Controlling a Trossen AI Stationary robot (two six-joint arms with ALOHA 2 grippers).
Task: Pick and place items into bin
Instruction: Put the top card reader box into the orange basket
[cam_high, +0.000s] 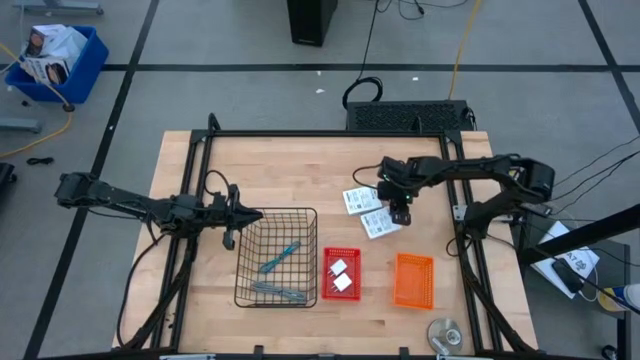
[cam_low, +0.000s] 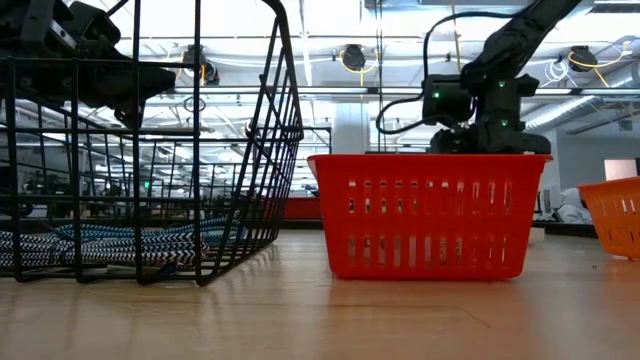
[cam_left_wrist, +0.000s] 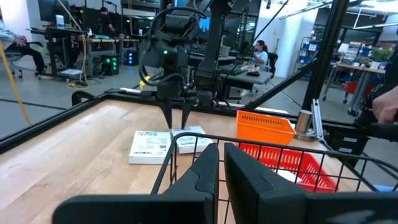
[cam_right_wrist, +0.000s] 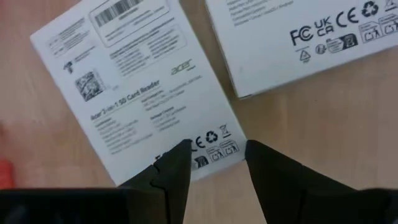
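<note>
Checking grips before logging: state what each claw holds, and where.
Nothing is held. Right claw hangs open over a white box; left claw is shut, empty, at the wire basket rim.

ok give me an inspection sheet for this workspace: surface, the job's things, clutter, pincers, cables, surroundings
Surface: wooden table, black frame around it.
Job's things: two bundled cords in the wire basket; two white blocks in the red bin; white boxes flat on the table.
Clutter: orange bin; silver disc at the table edge.
Pincers: left pincer shut, at the wire basket's rim; right pincer open, just above a box, holding nothing.
Cables: running along both arms and over the floor.
Surroundings: blue crate on the floor; people at desks beyond the table.
</note>
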